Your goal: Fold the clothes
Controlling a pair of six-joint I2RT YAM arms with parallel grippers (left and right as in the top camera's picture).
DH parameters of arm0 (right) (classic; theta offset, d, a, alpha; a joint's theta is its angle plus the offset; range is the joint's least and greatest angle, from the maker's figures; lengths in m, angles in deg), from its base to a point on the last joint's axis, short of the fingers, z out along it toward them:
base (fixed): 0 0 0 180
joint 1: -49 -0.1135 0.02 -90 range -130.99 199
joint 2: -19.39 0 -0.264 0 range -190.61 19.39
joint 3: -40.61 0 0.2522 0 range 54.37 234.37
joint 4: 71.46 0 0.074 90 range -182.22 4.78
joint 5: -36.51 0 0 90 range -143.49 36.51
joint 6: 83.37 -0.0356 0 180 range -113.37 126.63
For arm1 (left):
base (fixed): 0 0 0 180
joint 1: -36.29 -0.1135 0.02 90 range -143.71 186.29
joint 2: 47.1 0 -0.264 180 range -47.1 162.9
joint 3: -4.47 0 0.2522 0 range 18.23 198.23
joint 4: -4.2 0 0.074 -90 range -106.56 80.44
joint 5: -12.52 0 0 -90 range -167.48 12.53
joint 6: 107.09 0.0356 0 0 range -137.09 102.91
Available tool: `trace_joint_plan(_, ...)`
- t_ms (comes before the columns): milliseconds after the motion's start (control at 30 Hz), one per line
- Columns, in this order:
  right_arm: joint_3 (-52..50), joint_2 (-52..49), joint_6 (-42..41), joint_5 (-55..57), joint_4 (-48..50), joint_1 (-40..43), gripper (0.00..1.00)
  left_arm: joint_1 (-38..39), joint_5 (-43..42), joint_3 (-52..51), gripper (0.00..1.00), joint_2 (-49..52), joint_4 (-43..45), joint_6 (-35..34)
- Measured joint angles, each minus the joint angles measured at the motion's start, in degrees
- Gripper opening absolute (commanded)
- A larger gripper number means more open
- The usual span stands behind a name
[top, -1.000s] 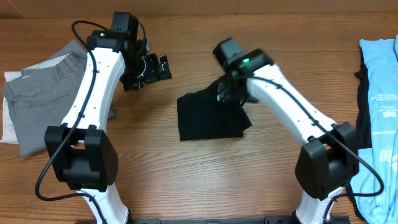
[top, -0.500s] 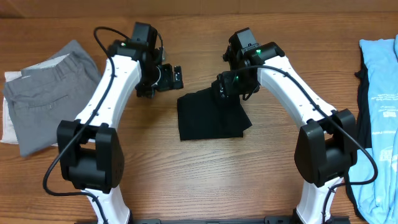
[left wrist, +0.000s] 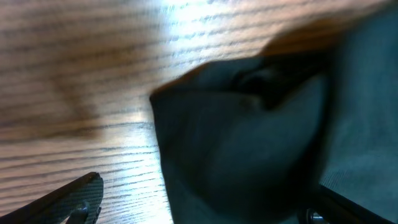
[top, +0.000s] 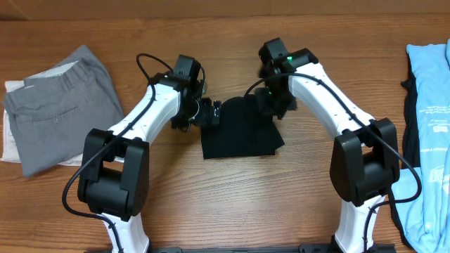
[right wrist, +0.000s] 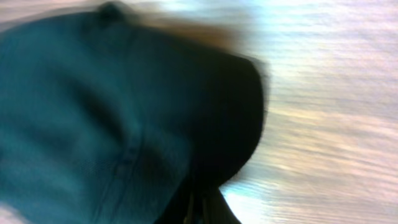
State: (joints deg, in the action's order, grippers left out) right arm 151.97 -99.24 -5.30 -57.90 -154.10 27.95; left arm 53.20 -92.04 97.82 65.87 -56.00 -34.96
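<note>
Black clothes [top: 239, 137], grey trousers [top: 63, 105], light-blue garment [top: 429, 91], brown wood-grain table [top: 232, 204]

A robot workbench, more lab than home; the wood-grain table [top: 232, 204] fills the overhead view to every edge, and the room around it cannot be told. Two white-and-black machine arms rise from the near edge, the left arm [top: 140, 126] and the right arm [top: 330, 105]; a loose black cable [top: 144, 60] loops off the left arm; a small green light [top: 283, 58] glows on the right arm. The garments lie apart in separate spots, as for a trial: grey trousers [top: 60, 105] at the left edge; a light-blue garment [top: 430, 105] at the right edge; black clothes [top: 239, 137] in the middle between the arms.
</note>
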Motion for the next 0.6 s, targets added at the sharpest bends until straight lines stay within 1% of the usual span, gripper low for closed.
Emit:
trace_joint_plan(67, 0.0, 0.0, -6.4, 5.5, -4.7, 1.2, 0.04, 0.0, 0.0, -1.6, 0.99, 0.0, 0.5, -0.2)
trace_joint_plan(100, 0.0, 0.0, -11.4, 8.7, -7.3, 3.3, 0.04, 0.0, -0.3, -2.4, 1.0, 0.0, 0.9, -0.2)
trace_joint_plan(133, 0.0, 0.0, -12.5, 9.1, -7.6, 3.8, 0.09, 0.0, -0.7, -3.1, 0.99, 0.0, 1.3, -0.2)
trace_joint_plan(167, 0.0, 0.0, -14.3, 9.4, -7.8, 4.7, 0.19, 0.2, -1.0, -3.3, 0.98, 0.0, 1.5, -0.2)
trace_joint_plan(200, 0.0, 0.0, -15.1, 9.7, -8.0, 5.0, 0.26, 0.3, -1.2, -3.3, 0.96, 0.0, 1.7, -0.2)
trace_joint_plan(267, 0.0, 0.0, -16.8, 11.3, -8.5, 5.7, 0.32, 0.5, -1.1, -3.5, 0.93, 0.0, 1.4, -0.2)
trace_joint_plan(367, 0.0, 0.0, -16.5, 12.5, -8.3, 6.0, 0.32, 0.5, -1.1, -3.5, 0.9, 0.0, 0.5, -0.2)
trace_joint_plan(467, 0.2, 0.0, -15.6, 13.0, -9.1, 6.1, 0.31, 0.5, -1.1, -3.3, 0.89, 0.0, -2.8, -0.2)
trace_joint_plan(600, 1.5, 0.4, -11.3, 10.1, -9.9, 6.1, 0.31, 0.5, -0.7, -2.9, 0.96, -1.2, -6.4, -0.2)
